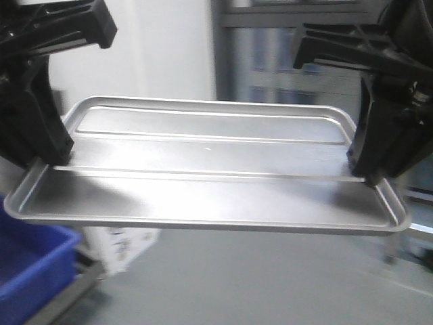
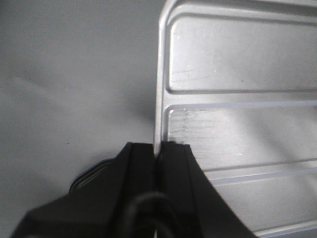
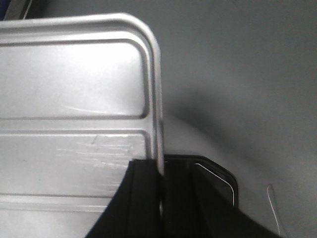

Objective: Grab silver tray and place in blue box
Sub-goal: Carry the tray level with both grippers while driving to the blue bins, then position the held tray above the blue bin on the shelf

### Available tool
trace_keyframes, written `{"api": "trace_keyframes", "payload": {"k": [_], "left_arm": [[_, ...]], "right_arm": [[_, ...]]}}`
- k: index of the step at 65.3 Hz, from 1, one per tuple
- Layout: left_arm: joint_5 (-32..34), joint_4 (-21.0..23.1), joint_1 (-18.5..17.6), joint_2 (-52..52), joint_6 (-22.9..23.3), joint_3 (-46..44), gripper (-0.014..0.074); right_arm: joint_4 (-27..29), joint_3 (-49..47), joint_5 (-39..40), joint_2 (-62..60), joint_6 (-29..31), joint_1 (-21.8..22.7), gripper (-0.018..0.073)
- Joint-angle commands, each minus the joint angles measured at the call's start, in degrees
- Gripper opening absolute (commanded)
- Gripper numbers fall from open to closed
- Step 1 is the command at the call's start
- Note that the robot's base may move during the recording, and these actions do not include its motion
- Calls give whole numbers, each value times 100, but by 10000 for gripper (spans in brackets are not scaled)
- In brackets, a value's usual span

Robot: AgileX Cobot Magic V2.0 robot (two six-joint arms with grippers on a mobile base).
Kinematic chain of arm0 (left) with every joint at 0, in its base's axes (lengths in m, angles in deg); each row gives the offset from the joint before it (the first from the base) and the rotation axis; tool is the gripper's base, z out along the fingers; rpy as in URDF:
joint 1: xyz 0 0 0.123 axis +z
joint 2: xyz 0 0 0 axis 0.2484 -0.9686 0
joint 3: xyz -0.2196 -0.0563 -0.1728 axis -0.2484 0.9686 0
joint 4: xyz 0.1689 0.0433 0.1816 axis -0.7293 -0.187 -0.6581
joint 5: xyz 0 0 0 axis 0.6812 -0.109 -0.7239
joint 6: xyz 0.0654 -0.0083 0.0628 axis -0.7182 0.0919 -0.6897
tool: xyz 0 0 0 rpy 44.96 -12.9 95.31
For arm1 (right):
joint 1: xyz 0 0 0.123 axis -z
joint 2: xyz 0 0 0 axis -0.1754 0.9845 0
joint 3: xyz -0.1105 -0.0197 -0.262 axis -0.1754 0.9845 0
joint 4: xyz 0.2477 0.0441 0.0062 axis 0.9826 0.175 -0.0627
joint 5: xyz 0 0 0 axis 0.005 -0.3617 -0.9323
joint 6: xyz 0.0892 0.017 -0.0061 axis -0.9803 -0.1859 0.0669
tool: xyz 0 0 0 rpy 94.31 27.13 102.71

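Note:
The silver tray (image 1: pixel 203 162) hangs level in the air, held by its two short ends, filling the middle of the front view. My left gripper (image 1: pixel 51 159) is shut on the tray's left rim, and in the left wrist view the left gripper (image 2: pixel 158 148) pinches that thin rim of the tray (image 2: pixel 237 99) between its black fingers. My right gripper (image 1: pixel 365 176) is shut on the right rim; the right wrist view shows the right gripper (image 3: pixel 161 171) clamped over the edge of the tray (image 3: pixel 74 89). A corner of the blue box (image 1: pixel 30 267) shows at the lower left, below the tray.
Grey floor (image 1: pixel 270 284) lies under the tray. A white carton (image 1: pixel 125 247) stands behind the blue box, next to a grey metal edge (image 1: pixel 67 294). A white wall and dark window frames (image 1: pixel 270 61) fill the background. A black rounded part of the right gripper shows in the right wrist view.

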Motion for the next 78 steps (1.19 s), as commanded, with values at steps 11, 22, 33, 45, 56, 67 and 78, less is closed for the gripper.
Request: {"api": "trace_keyframes", "payload": {"k": [11, 22, 33, 45, 56, 67, 78], "left_arm": [[-145, -236, -24, 161, 11, -125, -104], [-145, -236, -24, 161, 11, -125, -104], [-145, -236, -24, 161, 11, -125, -104], [-145, -236, -24, 161, 11, -125, -104], [-145, -236, -24, 161, 11, -125, -104], [-145, -236, -24, 161, 11, -125, -104], [-145, -236, -24, 161, 11, -125, -104]], "right_arm": [[-334, -118, -40, -161, 4, 35, 60], [-334, -118, -40, -161, 4, 35, 60], [-334, -118, -40, -161, 4, 35, 60], [-334, -118, -40, -161, 4, 35, 60], [-334, -118, -40, -161, 4, 35, 60], [-334, -118, -40, -161, 4, 35, 60], [-334, -118, -40, -161, 4, 35, 60]]}}
